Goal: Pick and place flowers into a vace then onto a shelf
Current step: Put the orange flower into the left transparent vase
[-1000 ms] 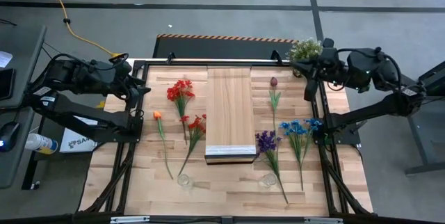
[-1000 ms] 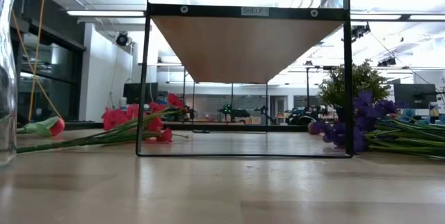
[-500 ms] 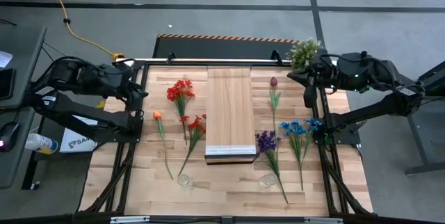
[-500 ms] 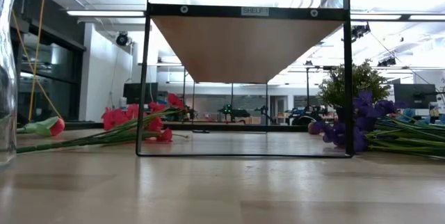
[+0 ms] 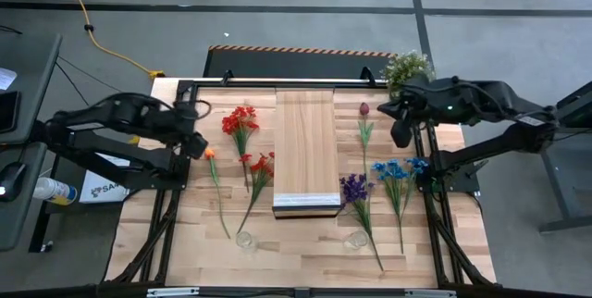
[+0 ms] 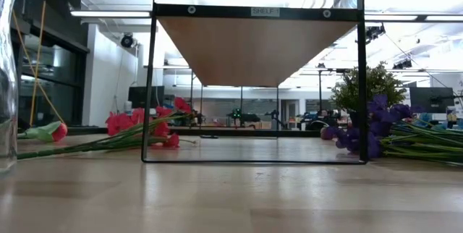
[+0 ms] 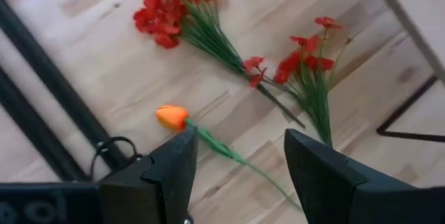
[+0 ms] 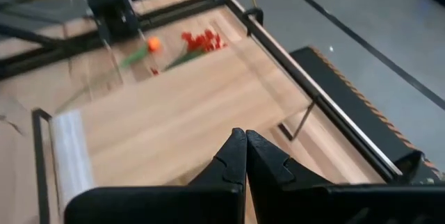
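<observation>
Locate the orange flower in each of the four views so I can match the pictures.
High view: orange flower at the table's left side, just off the left gripper.
Low view: at the far left, head low beside the glass.
Left wrist view: ahead of the open fingers.
Right wrist view: small orange dot far across.
Shared landmark: the shelf.

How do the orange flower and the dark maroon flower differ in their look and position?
The orange flower lies left of the shelf, with the open left gripper above its stem; the dark maroon flower lies right of the shelf, beside the shut right gripper. The orange flower has a long stem running toward the near edge; the maroon one's stem looks shorter. Both are single-headed, green-stemmed and lie flat on the table.
</observation>
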